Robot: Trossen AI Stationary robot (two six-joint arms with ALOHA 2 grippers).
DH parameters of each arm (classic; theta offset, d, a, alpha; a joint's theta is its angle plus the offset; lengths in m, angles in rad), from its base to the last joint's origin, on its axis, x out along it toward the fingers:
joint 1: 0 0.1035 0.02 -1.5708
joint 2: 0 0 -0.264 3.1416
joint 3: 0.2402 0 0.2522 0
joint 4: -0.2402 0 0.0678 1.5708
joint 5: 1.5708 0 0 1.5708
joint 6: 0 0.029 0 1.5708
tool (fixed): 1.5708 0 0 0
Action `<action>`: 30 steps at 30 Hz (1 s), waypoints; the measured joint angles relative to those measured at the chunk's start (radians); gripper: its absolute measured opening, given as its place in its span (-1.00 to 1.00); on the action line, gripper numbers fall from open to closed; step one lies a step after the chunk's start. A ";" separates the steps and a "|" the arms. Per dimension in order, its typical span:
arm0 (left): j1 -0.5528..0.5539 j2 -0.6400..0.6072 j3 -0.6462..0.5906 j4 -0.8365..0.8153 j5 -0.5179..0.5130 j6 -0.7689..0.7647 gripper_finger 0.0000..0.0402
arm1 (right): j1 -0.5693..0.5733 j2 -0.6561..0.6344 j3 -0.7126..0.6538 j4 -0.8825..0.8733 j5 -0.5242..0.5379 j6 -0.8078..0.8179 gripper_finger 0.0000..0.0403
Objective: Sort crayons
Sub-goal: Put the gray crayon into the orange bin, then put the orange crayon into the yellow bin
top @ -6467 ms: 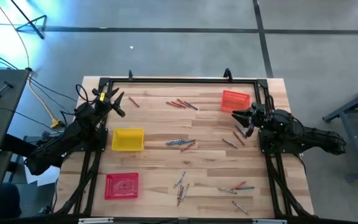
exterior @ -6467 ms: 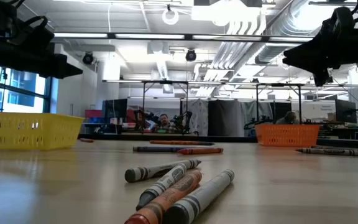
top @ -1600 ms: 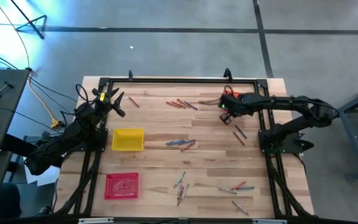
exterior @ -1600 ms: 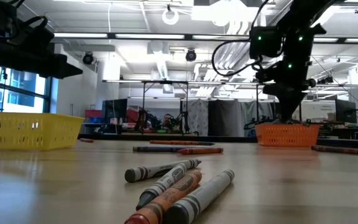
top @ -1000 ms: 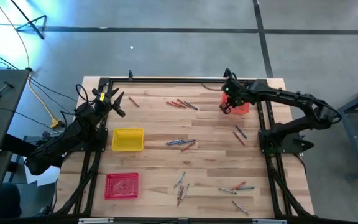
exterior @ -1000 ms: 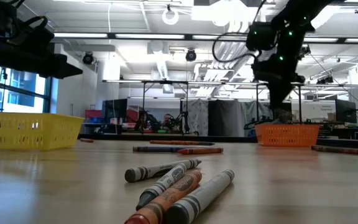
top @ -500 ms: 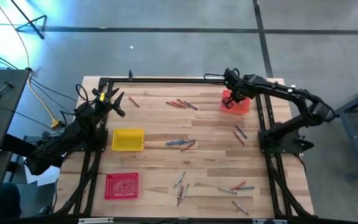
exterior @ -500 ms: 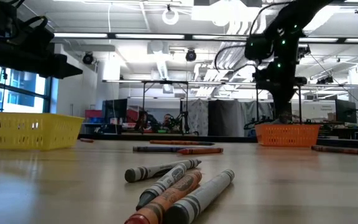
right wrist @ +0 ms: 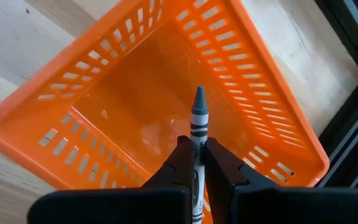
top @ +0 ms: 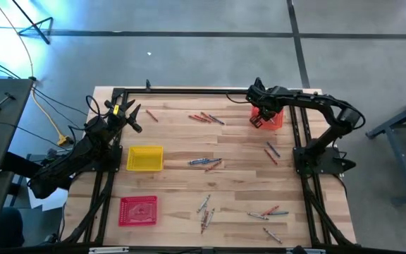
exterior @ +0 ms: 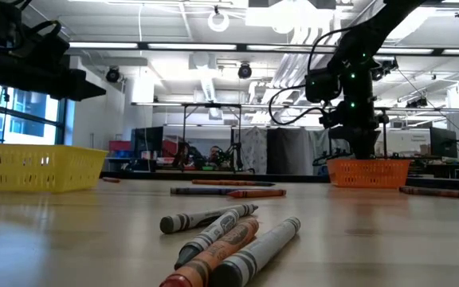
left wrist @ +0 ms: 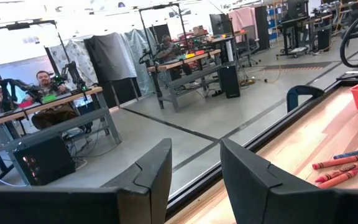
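Note:
My right gripper [right wrist: 195, 152] hangs over the orange tray [right wrist: 98, 93] at the table's far right, shut on a grey crayon [right wrist: 198, 118]. It also shows in the high view [top: 259, 118] and the low view [exterior: 362, 151]. My left gripper [left wrist: 194, 168] is open and empty above the far left of the table [top: 134, 116]. Several crayons lie flat on the wood in loose groups [top: 206, 118] [top: 204, 163] [top: 204, 208] [top: 268, 212] [top: 270, 152]. Some lie close to the low camera [exterior: 229, 239]. My right gripper pinches the grey crayon between its two fingers at the wrapped shaft [right wrist: 196, 144]. The crayon lies along the fingers, and its pointed tip [right wrist: 199, 93] sticks out beyond them. The fingers come from above, pointing down into the orange tray. The crayon is lifted clear of the table.
A yellow tray [top: 145, 158] stands at the left middle and a red tray [top: 138, 210] near the front left. A black frame rail [top: 203, 90] runs along the far edge and down both sides. People sit at benches in the room beyond [left wrist: 42, 81].
My right gripper has shut on the grey crayon and moved over the orange tray. The arm has drawn a little toward the far edge, and the gripper has sunk toward the tray.

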 joint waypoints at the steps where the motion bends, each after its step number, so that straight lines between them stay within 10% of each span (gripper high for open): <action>1: 0.000 0.000 0.000 0.000 0.000 0.000 -0.37 | 0.000 0.000 0.000 -0.001 0.000 0.000 -0.94; 22: 0.000 0.000 0.000 0.000 0.000 0.000 -0.37 | 0.000 0.000 0.001 -0.021 -0.001 -0.021 -0.57; 30: 0.000 0.000 0.000 0.000 0.000 0.000 -0.37 | 0.033 -0.043 0.175 -0.308 -0.027 0.039 -0.56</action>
